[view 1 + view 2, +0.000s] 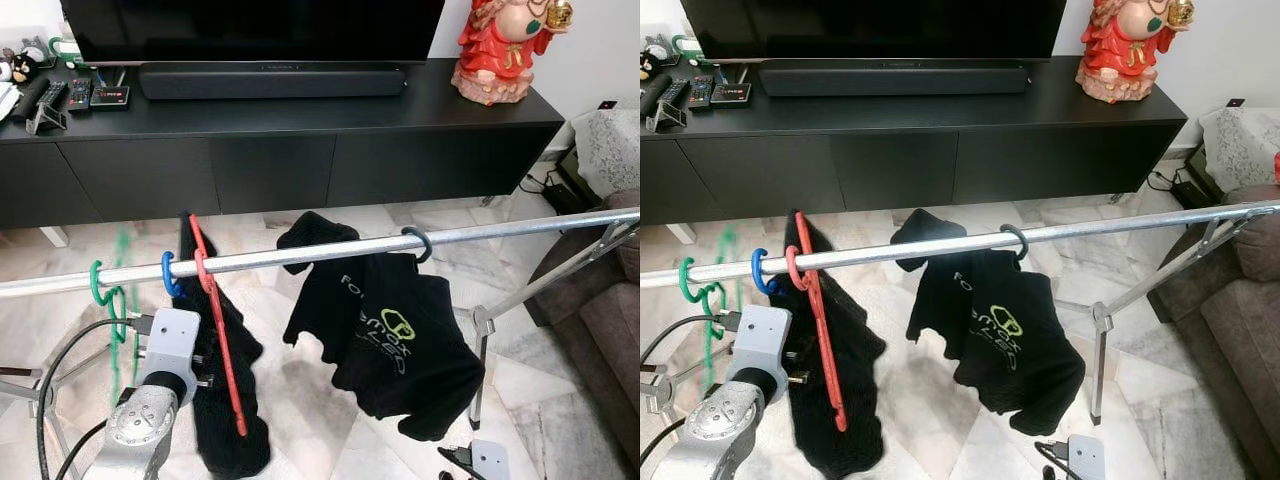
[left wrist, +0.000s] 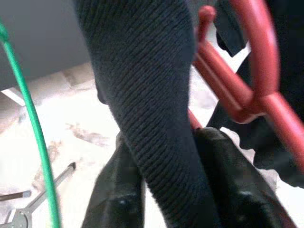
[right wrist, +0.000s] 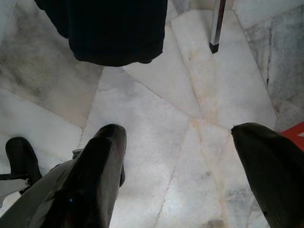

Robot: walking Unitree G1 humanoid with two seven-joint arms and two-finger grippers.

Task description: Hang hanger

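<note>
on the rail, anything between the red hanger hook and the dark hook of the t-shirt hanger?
Bare rail there in the left eye view: nothing hooked between the red hanger and the dark hook; only the black t-shirt shoulder pokes up behind.

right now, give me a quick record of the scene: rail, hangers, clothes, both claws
rail: silver bar across the view, tilted
hangers: green, blue, red, dark, all hooked on the bar
clothes: black garment on blue hanger; black shirt with green logo on dark hanger
left claw: shut on black garment beside red hanger
right claw: open, low over marble floor
</note>
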